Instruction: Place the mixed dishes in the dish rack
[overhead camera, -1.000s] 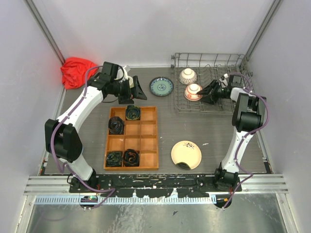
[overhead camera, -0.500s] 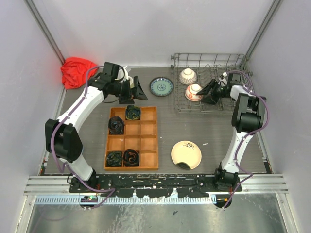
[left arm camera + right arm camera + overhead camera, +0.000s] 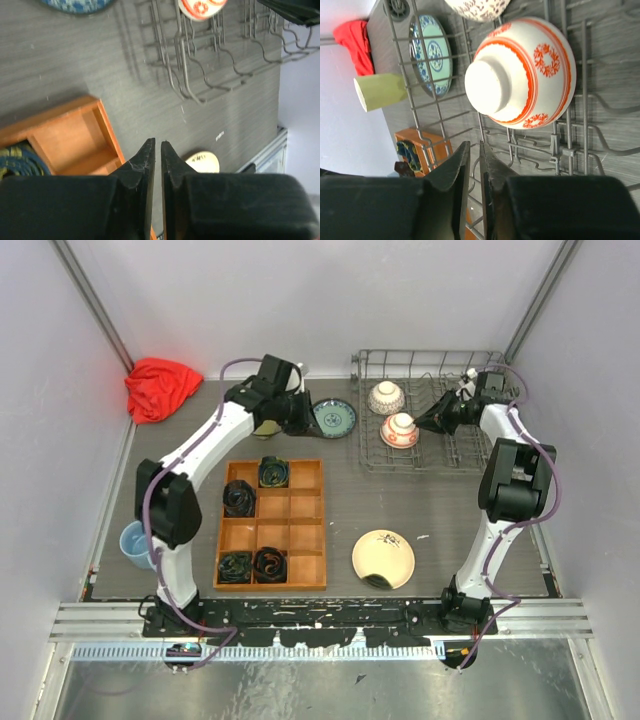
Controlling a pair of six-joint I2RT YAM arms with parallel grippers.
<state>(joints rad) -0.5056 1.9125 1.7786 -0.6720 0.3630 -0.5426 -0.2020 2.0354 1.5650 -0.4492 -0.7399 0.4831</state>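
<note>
Currently | dish rack (image 3: pixel 430 353), upper right: two patterned bowls (image 3: pixel 398 429) in | on table: teal plate (image 3: pixel 331 418) top centre, cream plate (image 3: pixel 383 558) lower centre, blue cup (image 3: pixel 133 543) lower left, yellow mug (image 3: pixel 380 91) left of teal plate | left gripper (image 3: pixel 157 145), right gripper (image 3: pixel 474 146): jaws closed, empty | judged: two of six loaded

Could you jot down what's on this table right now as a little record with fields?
Dish rack: holds far bowl and near bowl
On table: teal plate, cream plate, blue cup, yellow mug
Left pincer: shut, empty
Right pincer: shut, empty, over the rack beside near bowl
Also there: wooden tray, red cloth
</note>
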